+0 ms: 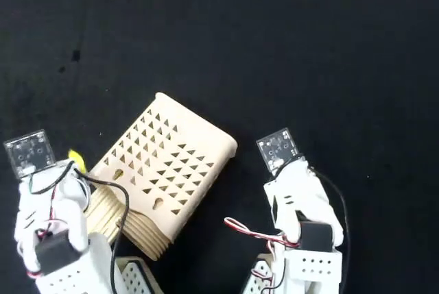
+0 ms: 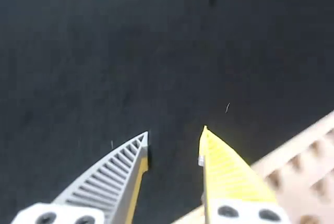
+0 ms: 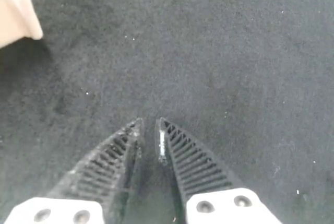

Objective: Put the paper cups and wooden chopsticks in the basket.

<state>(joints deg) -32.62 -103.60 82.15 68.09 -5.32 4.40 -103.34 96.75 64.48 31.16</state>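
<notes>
Pale wooden basket with triangle cut-outs [image 1: 164, 164] lay tipped over on the black cloth surface [image 1: 274, 54], perforated side up, between the two arms and just beside the left one. Left gripper [image 2: 174, 138] hung low over bare surface next to the basket's edge, its grey and yellow fingers spread a little and holding nothing. Right gripper [image 3: 148, 125] sat over bare surface, black fingers nearly pressed together, empty.
</notes>
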